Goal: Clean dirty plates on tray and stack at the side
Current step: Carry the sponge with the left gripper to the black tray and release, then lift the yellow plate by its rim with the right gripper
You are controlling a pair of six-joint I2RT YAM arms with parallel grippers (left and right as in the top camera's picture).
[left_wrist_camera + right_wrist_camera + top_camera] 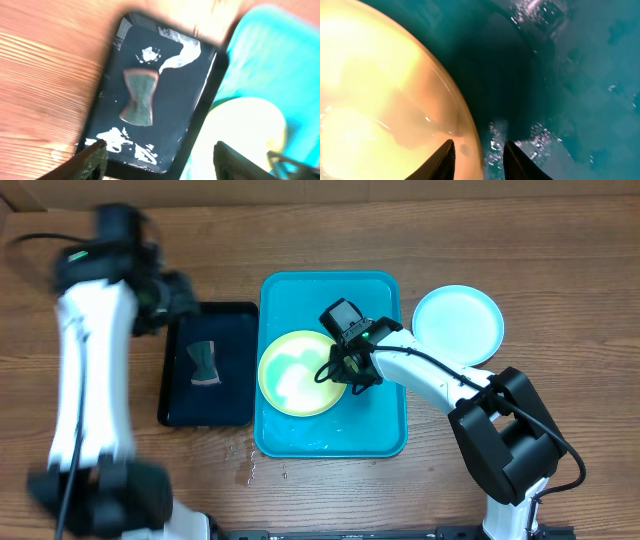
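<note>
Here we see a pale yellow-green round plastic plate [298,373] lying flat in the bright cyan-blue rectangular plastic tray [385,300] at the centre of the overhead view, towards the tray's left side. The right gripper [351,368] sits low at the plate's right edge. In the right wrist view its fingers [521,161] stand apart and straddle the rim, one over the plate and one over the wet tray floor, with a gap beside the rim, so we read it as released and not clamping anything. A light cyan round plate [458,325] rests on the wooden table [560,270] just outside the tray's upper right corner, apart from the gripper. To the left of the big tray lies a narrow black tray [232,320], almost touching it, and a grey hourglass-shaped pad [139,97] lies in its middle. The left gripper [161,152] hangs above that black tray with its jaws spread wide and nothing between them. In the overhead view the left arm is blurred.
</note>
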